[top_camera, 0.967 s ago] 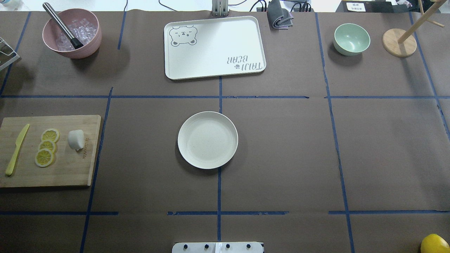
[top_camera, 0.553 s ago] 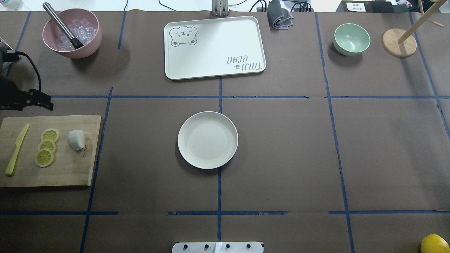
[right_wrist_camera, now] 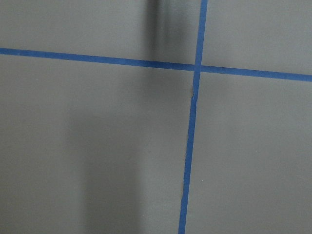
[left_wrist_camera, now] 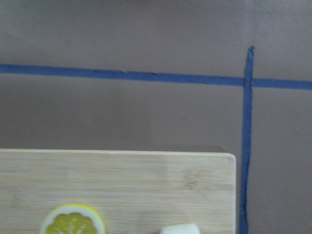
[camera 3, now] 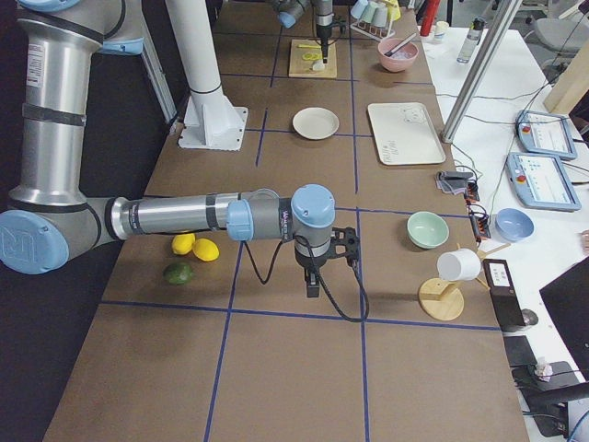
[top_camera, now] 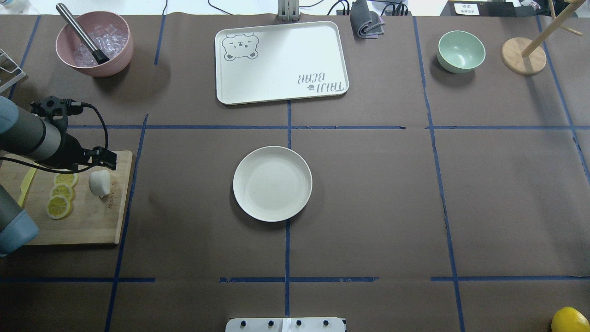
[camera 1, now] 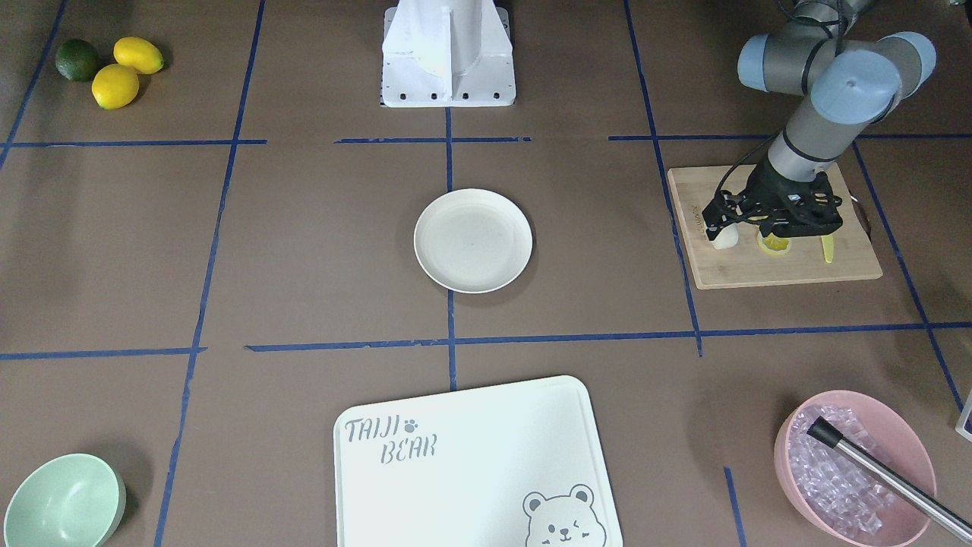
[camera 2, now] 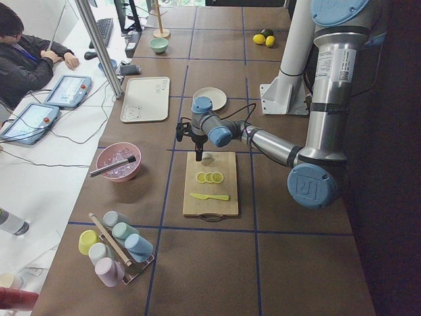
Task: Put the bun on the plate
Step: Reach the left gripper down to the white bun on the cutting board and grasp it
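Observation:
The bun (top_camera: 99, 183) is a small white lump lying on a wooden cutting board (top_camera: 92, 221), beside three lemon slices (top_camera: 58, 205). Only its top edge shows in the left wrist view (left_wrist_camera: 180, 229). The plate (top_camera: 272, 183) sits empty at the table's middle, well to the right of the board. My left gripper (top_camera: 105, 159) hangs above the board's far edge, just beyond the bun and not touching it; it is open. My right gripper (camera 3: 313, 290) hangs over bare table far from the plate, state unreadable.
A yellow knife (top_camera: 23, 193) lies on the board, partly under my left arm. A pink bowl of ice (top_camera: 94, 44), a bear-printed tray (top_camera: 281, 62) and a green bowl (top_camera: 461, 50) stand along the far side. Lemons (camera 1: 114, 83) lie near the robot's right.
My left arm has come in from the left edge and moved right, over the cutting board to just beyond the bun. The bun and plate have not moved.

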### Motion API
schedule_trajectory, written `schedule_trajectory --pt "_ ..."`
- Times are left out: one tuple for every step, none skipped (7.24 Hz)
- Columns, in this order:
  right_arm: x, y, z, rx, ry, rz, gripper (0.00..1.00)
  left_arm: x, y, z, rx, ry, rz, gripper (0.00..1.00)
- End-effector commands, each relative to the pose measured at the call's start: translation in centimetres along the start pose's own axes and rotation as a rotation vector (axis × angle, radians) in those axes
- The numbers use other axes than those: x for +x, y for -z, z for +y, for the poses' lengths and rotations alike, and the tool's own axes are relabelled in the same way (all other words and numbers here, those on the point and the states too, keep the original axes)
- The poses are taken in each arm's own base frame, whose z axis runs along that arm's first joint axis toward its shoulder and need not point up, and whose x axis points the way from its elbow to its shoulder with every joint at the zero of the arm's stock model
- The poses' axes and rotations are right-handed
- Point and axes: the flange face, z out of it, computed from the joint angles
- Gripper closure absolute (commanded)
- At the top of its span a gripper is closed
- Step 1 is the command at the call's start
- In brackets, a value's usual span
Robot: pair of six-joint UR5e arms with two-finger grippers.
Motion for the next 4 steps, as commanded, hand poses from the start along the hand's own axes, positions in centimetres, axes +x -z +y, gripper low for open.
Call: schedule_trajectory --pt "0.02 -0.02 0.01 -0.001 -0.002 0.0 0.0 -0.42 -2.57 0.66 -0.033 -0.002 -0.033 0.0" --pt "0.02 -0.02 0.01 -0.001 -0.001 0.0 0.0 -0.36 -3.09 0.98 -0.042 -0.006 -0.038 0.01" --pt "0.01 -0.01 0.0 0.0 0.0 0.0 0.0 -0.17 -3.16 1.17 -0.046 -0.007 -0.036 0.39" --pt "-0.2 0.19 -0.36 0.006 0.004 0.0 0.0 -0.08 -3.13 1.14 -0.046 -0.009 -0.034 0.66"
